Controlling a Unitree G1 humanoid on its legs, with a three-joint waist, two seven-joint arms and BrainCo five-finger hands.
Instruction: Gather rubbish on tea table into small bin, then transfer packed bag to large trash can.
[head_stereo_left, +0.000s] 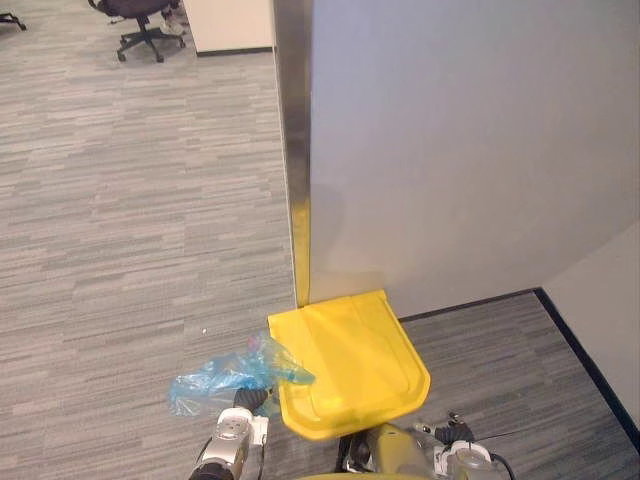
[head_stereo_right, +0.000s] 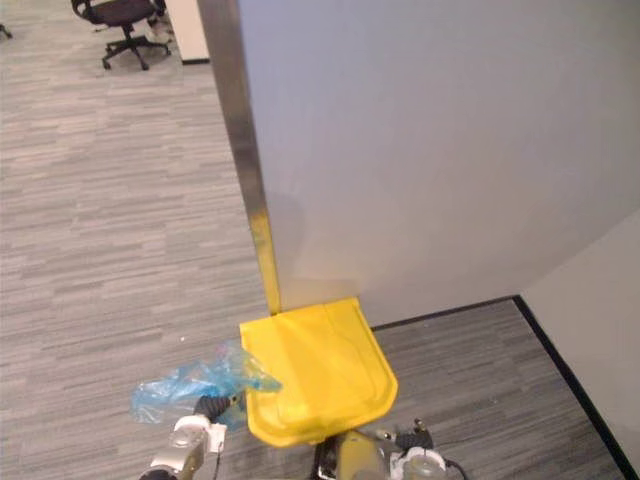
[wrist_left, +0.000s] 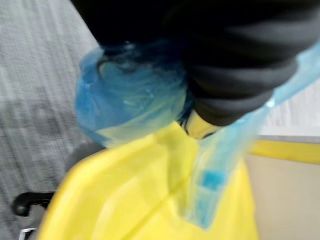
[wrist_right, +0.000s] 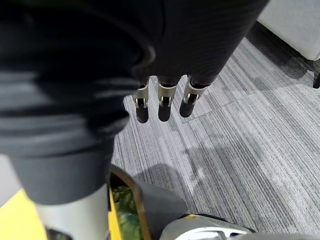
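1. The crinkled, translucent blue bag (head_stereo_left: 235, 375) stretches sideways, its narrower end touching the left edge of the smooth, rounded yellow trash can lid (head_stereo_left: 350, 360).
2. It bunches right against the left hand (head_stereo_left: 245, 398), above the grey striped carpet (head_stereo_left: 130, 200); the hand is closed on it.
3. The right hand (wrist_right: 163, 100) hangs with straight, slightly spread fingers, empty.

No legible txt, nos., labels or signs anywhere: yellow bin lid (head_stereo_left: 345, 365), blue bag (head_stereo_left: 235, 375), wall (head_stereo_left: 470, 150) & carpet (head_stereo_left: 130, 200) all look plain.
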